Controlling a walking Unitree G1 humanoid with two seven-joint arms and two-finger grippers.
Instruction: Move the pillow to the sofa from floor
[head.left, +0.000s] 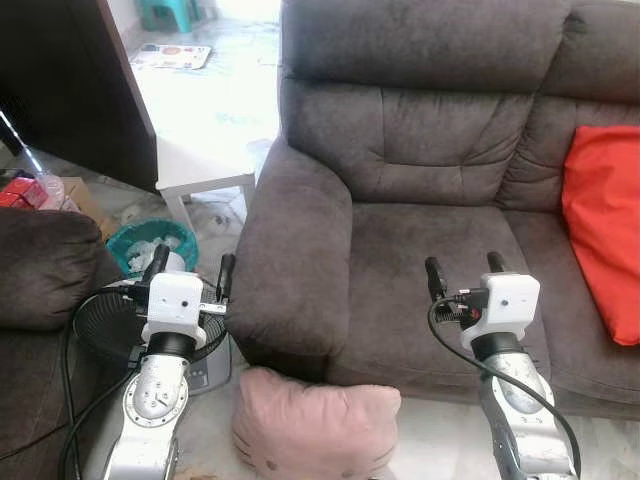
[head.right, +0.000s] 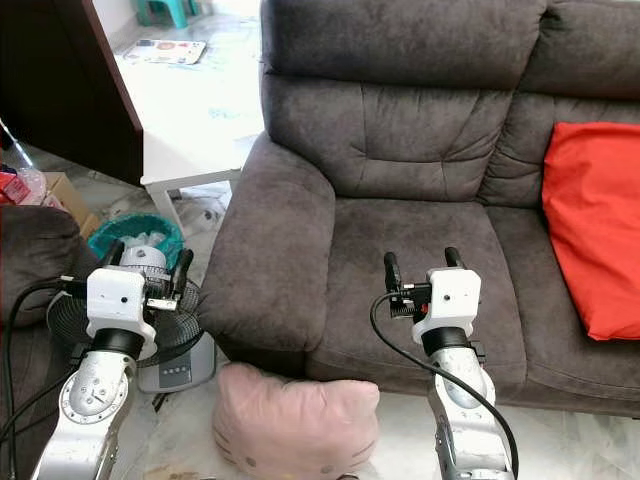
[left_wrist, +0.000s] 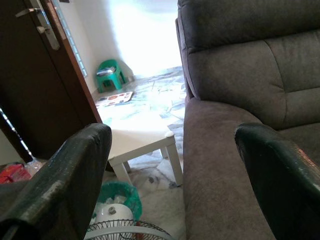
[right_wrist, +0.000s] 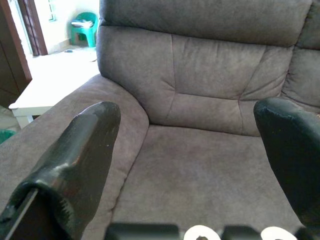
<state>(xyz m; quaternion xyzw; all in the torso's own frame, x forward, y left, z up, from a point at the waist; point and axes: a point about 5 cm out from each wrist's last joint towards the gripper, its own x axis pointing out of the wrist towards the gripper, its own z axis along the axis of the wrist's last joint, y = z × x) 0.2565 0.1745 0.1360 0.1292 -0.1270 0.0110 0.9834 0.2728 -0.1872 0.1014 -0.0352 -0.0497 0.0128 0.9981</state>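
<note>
Head views show the pink pillow (head.left: 312, 432) on the floor; both end effectors' fingers stand apart.

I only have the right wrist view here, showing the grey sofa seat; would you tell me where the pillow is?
Observer: The pink pillow lies on the floor against the sofa's front, below its armrest.
Operator: Thank you; is either gripper holding it?
Observer: No; the left gripper and right gripper are both open, above it.
Operator: Is the seat free?
Observer: A red cushion leans on the next seat.
</note>
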